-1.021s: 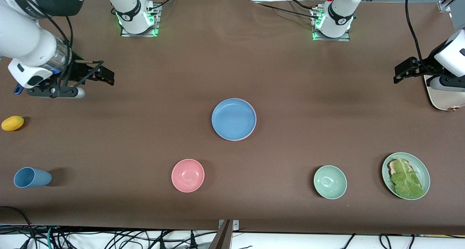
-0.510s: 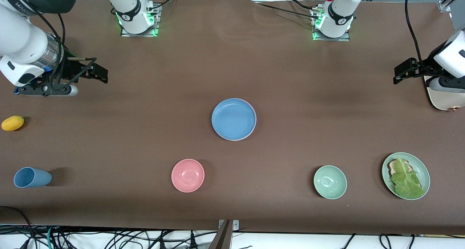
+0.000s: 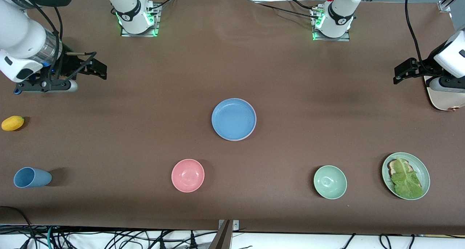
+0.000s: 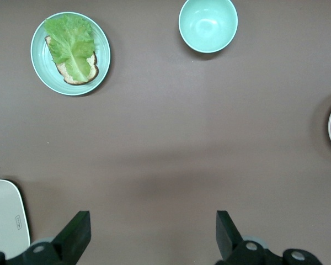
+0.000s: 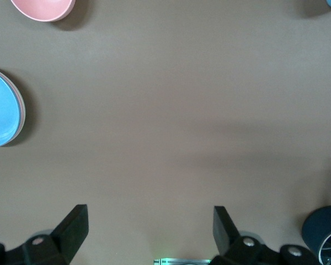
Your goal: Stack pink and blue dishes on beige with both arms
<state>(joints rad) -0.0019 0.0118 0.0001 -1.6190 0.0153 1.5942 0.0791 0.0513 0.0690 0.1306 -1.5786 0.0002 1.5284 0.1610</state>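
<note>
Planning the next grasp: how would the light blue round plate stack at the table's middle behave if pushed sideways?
The light blue round plate looks rigid and matte, so it probably slides flat rather than tipping. A pinkish rim shows beneath it, so the top plate might shift off the lower one.

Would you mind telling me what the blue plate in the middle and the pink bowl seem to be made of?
The blue plate looks like matte ceramic or melamine: flat, even colour, no sharp glints; a thin pinkish rim shows under its edge, apparently another dish. The pink bowl looks like the same kind of ware with a soft satin finish, going by a faint pale sheen in its centre. Neither can be settled by look alone.
</note>
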